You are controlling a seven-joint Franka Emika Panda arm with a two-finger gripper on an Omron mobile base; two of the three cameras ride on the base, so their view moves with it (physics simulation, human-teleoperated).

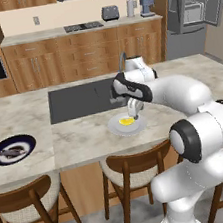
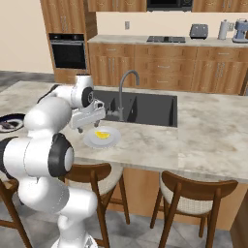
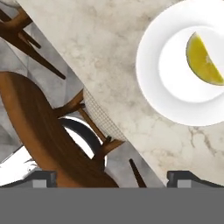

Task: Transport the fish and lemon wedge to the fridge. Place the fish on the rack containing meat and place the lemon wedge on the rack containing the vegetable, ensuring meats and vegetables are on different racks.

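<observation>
Item one, the lemon wedge: we find it on a white plate on the desk, just at the sink's near edge. In the hand view the plate sits at 2 o'clock, the wedge on its right half.

Item two, the claw: we see it hovering just above the plate, jaws wide apart, holding nothing.

Item three, the fish: on a navy plate at the desk's far left end, well apart from the wedge.

Item four, the fridge: doors open, at 1 o'clock in the left base view.

Handling: we judge the wedge light, soft and slick. We would pinch across its flat cut faces, gently.
</observation>
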